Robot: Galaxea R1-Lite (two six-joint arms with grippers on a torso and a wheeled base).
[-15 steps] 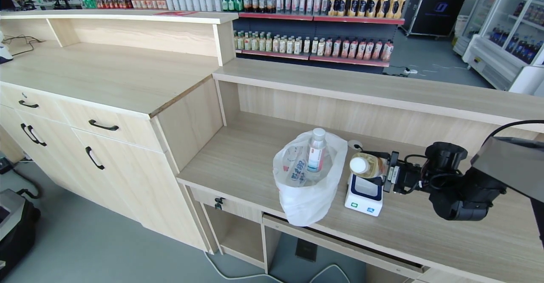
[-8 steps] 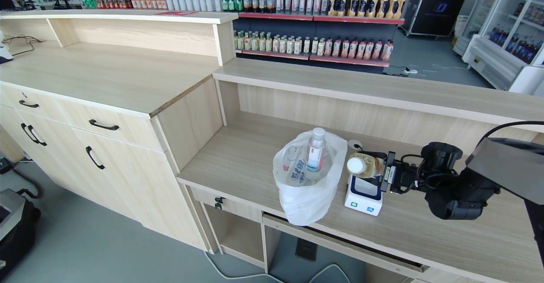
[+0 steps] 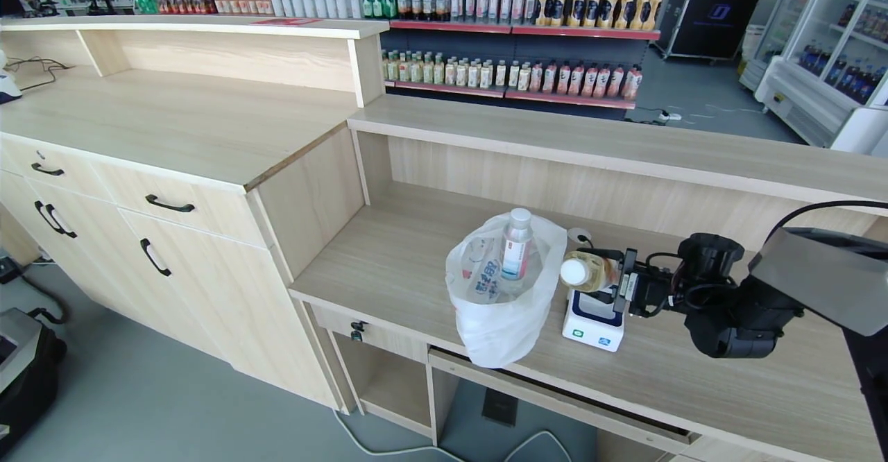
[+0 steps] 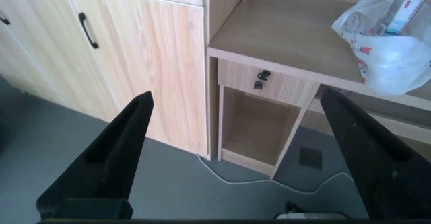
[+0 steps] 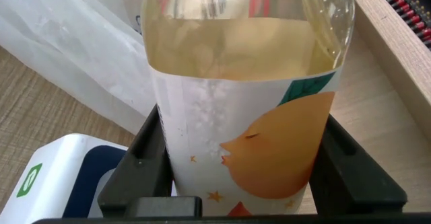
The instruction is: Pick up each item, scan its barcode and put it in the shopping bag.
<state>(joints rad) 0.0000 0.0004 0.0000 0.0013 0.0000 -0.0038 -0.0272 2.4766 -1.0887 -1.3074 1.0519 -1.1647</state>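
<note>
Head view: right pincer [image 3: 605, 272] is clamped on a juice bottle [image 3: 583, 271], which we see held on its side with its white cap pointing toward the shopping bag [image 3: 499, 316]. The bottle sits just above the white barcode scanner [image 3: 593, 323] on the wooden surface [image 3: 409, 254]; we cannot tell whether the two touch. The bag stands open just beside the scanner, on the robot's left of it, with a clear water bottle [image 3: 517, 243] upright inside. Right wrist view: black fingers [image 5: 145, 160] press both sides of the bottle's orange-and-white label, pale yellow liquid above it, the scanner's corner and the bag's plastic close behind. Left wrist view: left pincer [image 4: 236, 93] hangs with fingers wide apart, holding nothing, over the grey floor in front of the cupboard doors.
</note>
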